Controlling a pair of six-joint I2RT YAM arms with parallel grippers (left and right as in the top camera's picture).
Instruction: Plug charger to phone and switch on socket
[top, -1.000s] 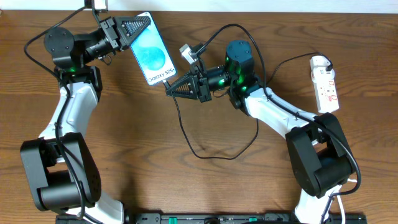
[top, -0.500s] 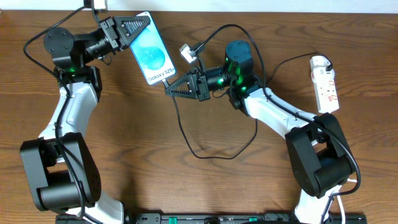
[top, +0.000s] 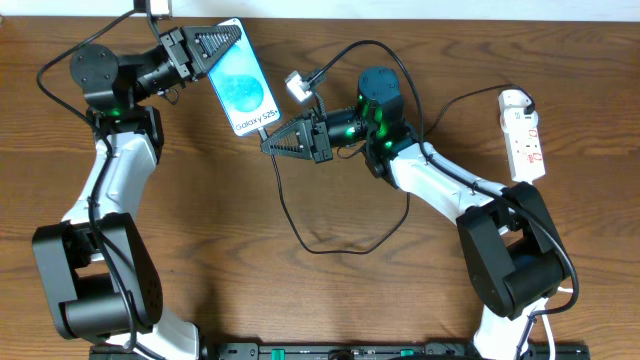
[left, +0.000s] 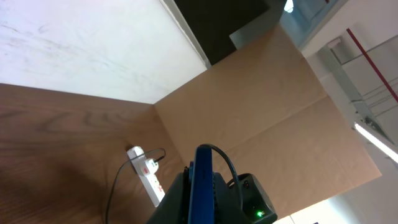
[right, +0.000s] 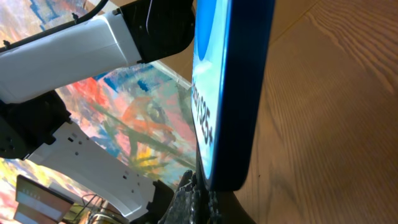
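Observation:
The phone (top: 243, 90), blue screen up, is lifted at the upper left with my left gripper (top: 230, 37) shut on its top end. In the left wrist view it shows edge-on as a blue strip (left: 203, 183) between the dark jaws. My right gripper (top: 267, 145) is shut on the charger's plug tip, right at the phone's bottom edge (right: 231, 177). Whether the tip sits in the port is hidden by the fingers (right: 186, 199). The charger's black cable (top: 300, 225) loops across the table. The socket (top: 524, 135) lies at the far right.
The socket (left: 147, 175) also appears in the left wrist view with a thin black cable (left: 117, 186) beside it. A small white block (top: 297, 84) with its own black lead rides above the right wrist. Brown panels (left: 261, 106) stand behind the table.
My right gripper has shifted slightly left along the phone's bottom edge with the plug tip, and the cable loop has shifted with it. The left arm and phone have stayed still.

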